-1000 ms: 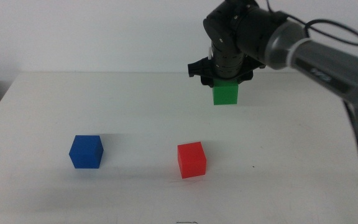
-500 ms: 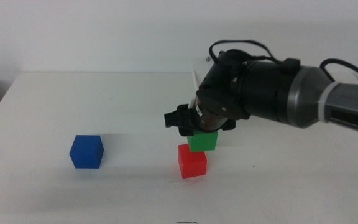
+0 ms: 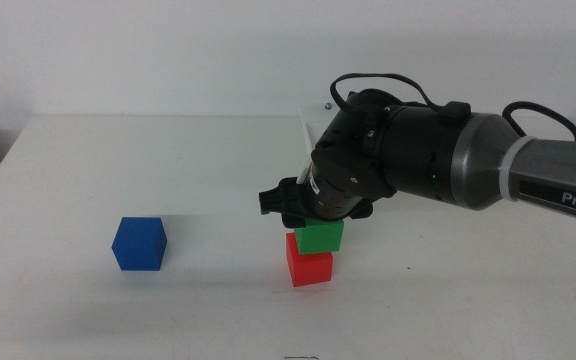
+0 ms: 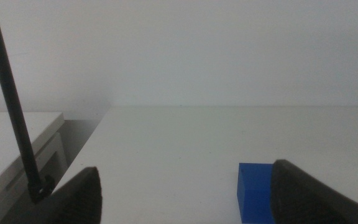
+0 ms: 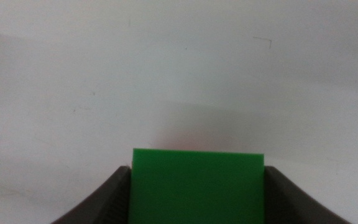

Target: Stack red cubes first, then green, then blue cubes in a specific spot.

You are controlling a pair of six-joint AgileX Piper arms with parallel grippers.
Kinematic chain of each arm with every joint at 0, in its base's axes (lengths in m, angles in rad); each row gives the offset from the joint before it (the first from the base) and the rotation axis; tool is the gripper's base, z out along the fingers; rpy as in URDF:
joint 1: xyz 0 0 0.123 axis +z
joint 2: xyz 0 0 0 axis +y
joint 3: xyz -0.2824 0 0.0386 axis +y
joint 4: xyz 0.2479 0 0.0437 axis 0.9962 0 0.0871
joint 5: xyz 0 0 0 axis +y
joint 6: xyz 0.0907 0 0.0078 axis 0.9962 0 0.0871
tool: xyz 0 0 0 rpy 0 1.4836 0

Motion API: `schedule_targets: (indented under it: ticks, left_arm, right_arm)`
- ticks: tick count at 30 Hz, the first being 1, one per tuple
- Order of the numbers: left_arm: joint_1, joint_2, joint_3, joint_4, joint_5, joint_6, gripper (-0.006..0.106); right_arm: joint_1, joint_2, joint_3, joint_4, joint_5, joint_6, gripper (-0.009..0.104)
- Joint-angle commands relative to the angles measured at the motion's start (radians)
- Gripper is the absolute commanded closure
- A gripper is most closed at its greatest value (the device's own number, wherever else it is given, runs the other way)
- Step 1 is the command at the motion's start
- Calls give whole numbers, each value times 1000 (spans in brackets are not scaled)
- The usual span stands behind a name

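- At the far left, the left end effector (image 4: 182, 193) waited low by the near left corner of the white surface (image 3: 168, 160), only its tip showing at the middle view's bottom edge; its jaws stood wide apart with nothing between them.
- Right of it, the blue cube (image 3: 139, 244) sat alone on the surface, well apart from the others; the left wrist view showed it (image 4: 257, 191) just ahead of the idle jaws. By the look of things it was untouched, so the last layer of the stack remained to be done.
- Nearer the centre, the red cube (image 3: 309, 267) rested on the surface as the base of the stack, which suggested the first step was complete.
- Directly above it, the green cube (image 3: 321, 236) sat on or just over the red cube's top face, shifted slightly to the right; whether the faces were in full contact could not be told.
- The right end effector (image 5: 196, 186), its arm reaching in from the right, was clamped on the green cube (image 5: 196, 185), so the second step was judged nearly finished, with release pending.
- No containers appeared in any view.
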Motion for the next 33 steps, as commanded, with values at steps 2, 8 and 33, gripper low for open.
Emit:
schedule_targets:
  ticks: [2,8,33]
  left_arm:
    - [-7,-20,-3,0,-83,-8,10]
    - [-7,-20,-3,0,-83,-8,10]
    - [-7,-20,-3,0,-83,-8,10]
  right_arm:
    - [0,-54,-24,-25,-24,-18,96]
    - [14,-54,-24,-18,-22,-25,96]
    - [22,-5,-24,-9,3,-16,31]
